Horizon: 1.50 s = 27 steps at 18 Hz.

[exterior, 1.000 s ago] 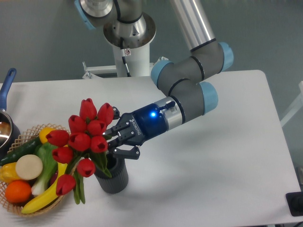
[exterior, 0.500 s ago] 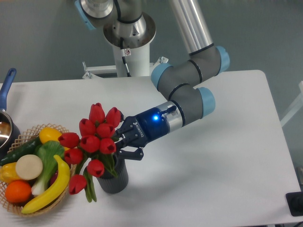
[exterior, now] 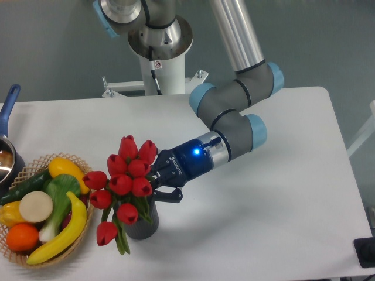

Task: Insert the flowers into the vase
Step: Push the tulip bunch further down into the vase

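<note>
The flowers (exterior: 124, 180), a bunch of red tulips with green stems and leaves, stand tilted to the left over the vase (exterior: 140, 223), a short dark grey ribbed cylinder near the table's front. Their stems run down into its mouth, while some buds and leaves hang over its left side. My gripper (exterior: 157, 182) reaches in from the right just above the vase rim and is shut on the stems. The blooms hide most of the vase opening and the fingertips.
A wicker basket (exterior: 33, 257) of toy fruit and vegetables sits close to the left of the vase. A blue-handled pot (exterior: 7, 133) is at the far left edge. The arm's white base (exterior: 163, 64) stands at the back of the white table (exterior: 281, 222).
The gripper has carried the bunch to the right and lower. The bunch has kept about the same tilt.
</note>
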{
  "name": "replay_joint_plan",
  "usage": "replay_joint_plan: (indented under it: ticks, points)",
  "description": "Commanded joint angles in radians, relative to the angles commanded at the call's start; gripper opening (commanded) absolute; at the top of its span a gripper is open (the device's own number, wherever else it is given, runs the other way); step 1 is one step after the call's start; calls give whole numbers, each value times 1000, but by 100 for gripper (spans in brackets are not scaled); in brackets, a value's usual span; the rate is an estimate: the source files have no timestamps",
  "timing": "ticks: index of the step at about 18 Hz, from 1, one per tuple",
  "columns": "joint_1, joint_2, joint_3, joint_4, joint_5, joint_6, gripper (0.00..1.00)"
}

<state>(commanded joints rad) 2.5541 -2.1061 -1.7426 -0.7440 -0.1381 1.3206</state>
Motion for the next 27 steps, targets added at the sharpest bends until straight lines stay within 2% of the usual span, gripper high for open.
replay_joint_plan:
  ticks: [4, 15, 24, 25, 27]
  points:
    - [3, -18, -11, 0, 2, 38, 23]
    - [6, -23, -60, 0, 3, 104, 25]
    - [5, -34, -74, 0, 3, 135, 27]
    - [5, -34, -74, 0, 3, 135, 28]
    - [6, -34, -74, 0, 3, 140, 37]
